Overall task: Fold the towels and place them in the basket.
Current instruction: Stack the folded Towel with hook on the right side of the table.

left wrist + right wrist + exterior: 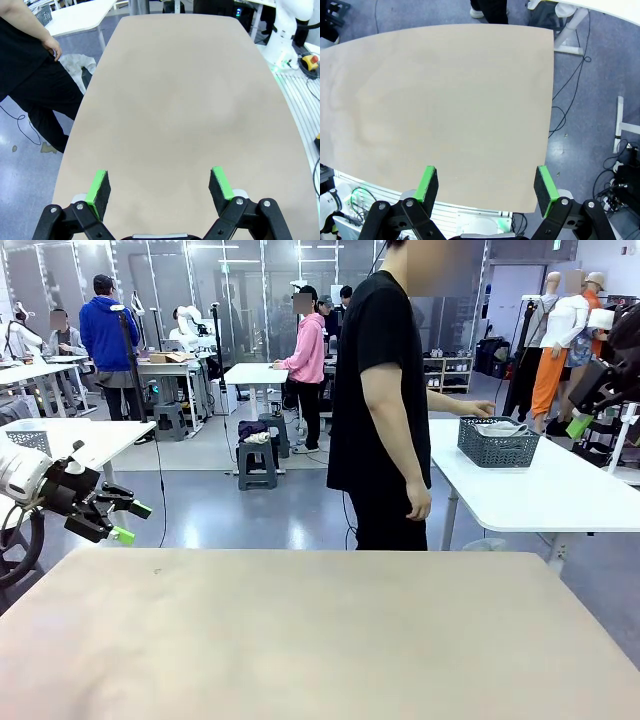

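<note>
Table: a bare tan table (320,640) spans the near part of the front view, with nothing lying on it.
Left gripper: the left gripper (128,521) hangs at the table's left edge, above tabletop level, fingers pointing toward the middle; in its own wrist view (160,187) the green pads stand wide apart with nothing between them, looking along the bare tabletop.
Right gripper: the right gripper (487,187) has its jaws spread wide and empty, held over the table's near edge; in the front view its green-tipped end (580,425) sits high at the right edge of the picture.
Basket: the dark lattice basket (497,443) stands on a white side table (560,495) beyond the tan table's far right corner, near that white table's far edge.
Towels: a pale towel (500,428) lies inside the basket, its top showing above the rim.
Person: a person in black (380,400) stands at the tan table's far edge, turned toward the white table, one hand (484,408) reaching just beside the basket, the other hand (418,502) hanging down.
</note>
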{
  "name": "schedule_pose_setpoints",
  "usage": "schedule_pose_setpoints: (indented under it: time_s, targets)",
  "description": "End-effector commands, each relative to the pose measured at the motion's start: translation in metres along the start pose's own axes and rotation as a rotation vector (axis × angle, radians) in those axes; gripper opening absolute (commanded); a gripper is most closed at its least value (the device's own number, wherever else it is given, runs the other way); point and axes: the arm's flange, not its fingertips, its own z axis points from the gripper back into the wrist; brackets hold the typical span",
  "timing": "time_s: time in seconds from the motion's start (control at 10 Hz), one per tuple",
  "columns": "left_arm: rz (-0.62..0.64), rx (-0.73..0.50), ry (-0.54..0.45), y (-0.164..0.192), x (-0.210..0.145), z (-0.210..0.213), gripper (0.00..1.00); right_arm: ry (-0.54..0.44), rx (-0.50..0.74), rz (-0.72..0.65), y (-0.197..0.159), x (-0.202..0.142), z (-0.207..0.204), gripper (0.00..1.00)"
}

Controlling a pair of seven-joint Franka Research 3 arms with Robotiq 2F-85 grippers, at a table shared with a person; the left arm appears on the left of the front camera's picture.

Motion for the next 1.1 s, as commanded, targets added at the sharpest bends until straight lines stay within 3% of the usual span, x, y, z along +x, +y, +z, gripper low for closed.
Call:
schedule_pose_setpoints:
  time_s: [0.0,1.0]
  targets:
    - [-0.002,0.002,0.000,-0.0004,0.0009,0.0005,1.00,0.008,0.001,-0.006,0.0011,-0.0001,0.0013,0.96]
    - [-0.002,0.002,0.000,-0.0004,0.0009,0.0005,1.00,0.008,0.001,-0.006,0.0011,-0.0001,0.0013,0.96]
